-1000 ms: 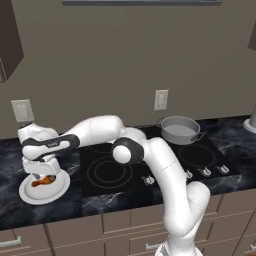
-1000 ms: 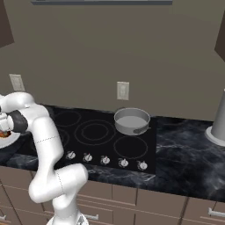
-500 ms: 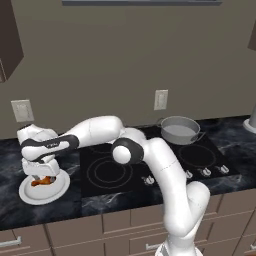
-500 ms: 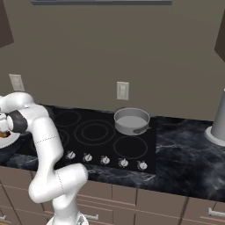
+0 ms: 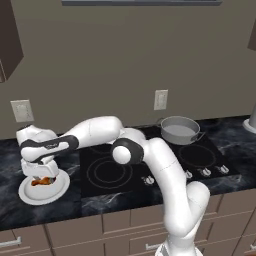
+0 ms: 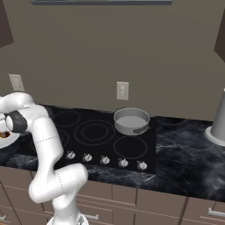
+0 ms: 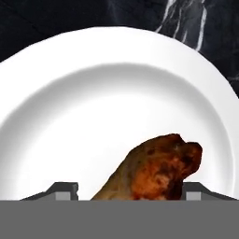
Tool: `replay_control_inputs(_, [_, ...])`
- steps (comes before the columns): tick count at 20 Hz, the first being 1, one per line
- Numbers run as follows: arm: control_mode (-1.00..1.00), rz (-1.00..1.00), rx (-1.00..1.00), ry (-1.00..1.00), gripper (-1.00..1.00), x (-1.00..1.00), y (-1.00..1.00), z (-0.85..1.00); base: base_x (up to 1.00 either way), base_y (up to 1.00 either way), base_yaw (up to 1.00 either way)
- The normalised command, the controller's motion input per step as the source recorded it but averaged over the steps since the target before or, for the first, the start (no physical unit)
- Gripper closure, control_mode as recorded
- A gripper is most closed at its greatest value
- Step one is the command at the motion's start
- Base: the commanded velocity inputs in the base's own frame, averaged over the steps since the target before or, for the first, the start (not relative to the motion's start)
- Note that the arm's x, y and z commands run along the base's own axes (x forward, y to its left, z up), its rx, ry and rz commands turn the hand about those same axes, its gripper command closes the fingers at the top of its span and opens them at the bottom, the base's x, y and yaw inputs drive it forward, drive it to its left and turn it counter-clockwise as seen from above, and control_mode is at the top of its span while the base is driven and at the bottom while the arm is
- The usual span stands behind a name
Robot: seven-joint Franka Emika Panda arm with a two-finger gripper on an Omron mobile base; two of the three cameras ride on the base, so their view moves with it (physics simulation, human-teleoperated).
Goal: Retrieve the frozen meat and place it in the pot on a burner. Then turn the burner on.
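At the left edge of the left base view, the white arm reaches far across the stove and bends down over a white plate (image 5: pixel 44 190) on the dark counter (image 5: pixel 10 170). The gripper (image 5: pixel 41 179) hangs right over the plate, and the frozen meat (image 5: pixel 44 181) shows as a small orange-brown bit just under the hand. In the hand view, the frozen meat (image 7: pixel 154 168) sits in the lower middle of the frame, between the two dark finger tips, one low on the left and one low on the right. The fingers are spread apart with the meat in the gap. I cannot tell if they press on it. The plate (image 7: pixel 93 93) lies all around the meat, and the black marbled counter (image 7: pixel 186 23) shows past the rim at the top of the frame. The pot (image 5: pixel 179 131) stands on the back right burner of the black stove (image 5: pixel 115 172), in the right middle of the left base view, well apart from the plate. In the right base view the pot (image 6: pixel 131 121) is near the middle, and a row of knobs (image 6: pixel 104 161) runs along the front of the stove (image 6: pixel 101 136) below it. A wall outlet (image 6: pixel 122 90) is on the wall above the pot.
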Motion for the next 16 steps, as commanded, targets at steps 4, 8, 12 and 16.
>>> replay_control_inputs(4, [-1.0,-0.02,0.0,-0.04,1.0,-0.13,0.01,-0.1,0.0,0.0,0.0])
replay_control_inputs(8, [-1.0,-0.05,0.0,-0.01,1.0,-0.04,0.0,0.0,0.0,0.0,0.0])
replay_control_inputs(12, [-1.0,-0.06,0.0,-0.01,1.0,0.0,-0.19,0.09,0.0,0.0,0.0])
replay_control_inputs(16, [-1.0,-0.04,-0.03,-0.02,1.0,0.0,-0.34,0.22,0.0,0.0,0.0])
